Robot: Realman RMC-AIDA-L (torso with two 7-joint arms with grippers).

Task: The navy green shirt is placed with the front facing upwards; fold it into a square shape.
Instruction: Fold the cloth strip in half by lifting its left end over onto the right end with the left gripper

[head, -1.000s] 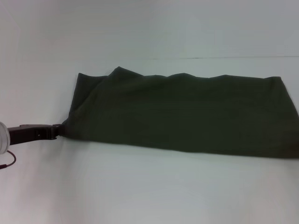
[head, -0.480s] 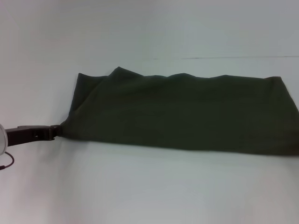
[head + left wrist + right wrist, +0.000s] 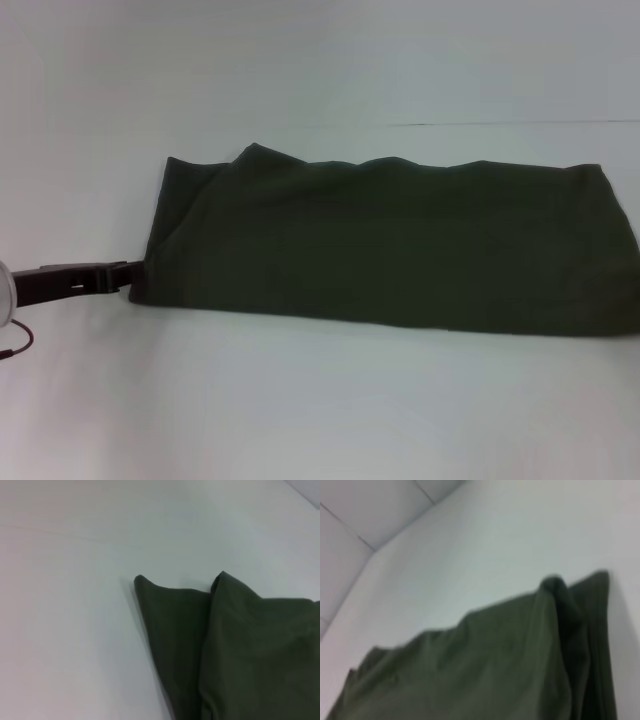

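Observation:
The navy green shirt (image 3: 400, 240) lies on the white table as a long dark olive band running left to right, its plain cloth up and no lettering showing. My left gripper (image 3: 128, 274) reaches in low from the left and meets the shirt's near-left corner at the edge of the cloth. The left wrist view shows that end of the shirt (image 3: 240, 650) with two layered points of fabric. In the right wrist view the shirt's (image 3: 485, 665) other end is bunched into a raised ridge. The right gripper is out of view.
The white table (image 3: 320, 400) stretches bare in front of and behind the shirt. A thin seam (image 3: 480, 124) crosses the surface behind it. The shirt's right end reaches the head view's right edge. A red cable (image 3: 18, 345) hangs by the left arm.
The shirt's near-left corner, earlier drawn to a point at the left gripper's tip, has dropped and spread flatter. The left gripper has shifted slightly up and right in the head view.

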